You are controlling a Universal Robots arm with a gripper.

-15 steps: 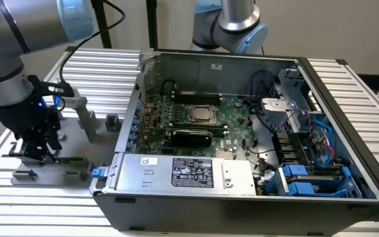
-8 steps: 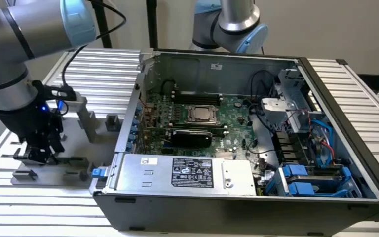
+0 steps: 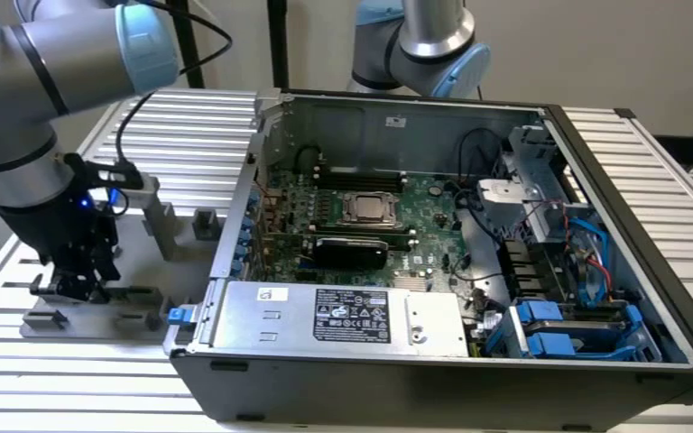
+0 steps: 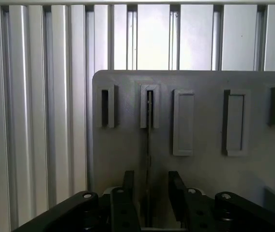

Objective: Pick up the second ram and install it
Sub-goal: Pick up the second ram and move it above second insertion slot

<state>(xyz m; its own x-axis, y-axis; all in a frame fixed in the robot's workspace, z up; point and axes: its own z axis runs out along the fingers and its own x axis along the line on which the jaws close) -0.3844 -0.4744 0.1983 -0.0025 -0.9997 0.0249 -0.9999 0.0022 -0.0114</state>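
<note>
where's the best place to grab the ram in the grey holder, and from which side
Pinch the ram across its flat faces, midway along its length, coming straight down. It stands on edge in the holder slot, leaving only its thin upper edge free; the open tool straddles it.

The exterior view looks down at a slant from high up and well back. It takes in the whole open computer case [image 3: 443, 392], much of the slatted desk [image 3: 69, 388], and the arm [image 3: 15, 171] at the exterior view's left. The wrist view sits close behind the jaws and faces straight down past them onto the grey holder plate [image 4: 207, 121]. Both views share that plate and the desk slats beside it.
</note>
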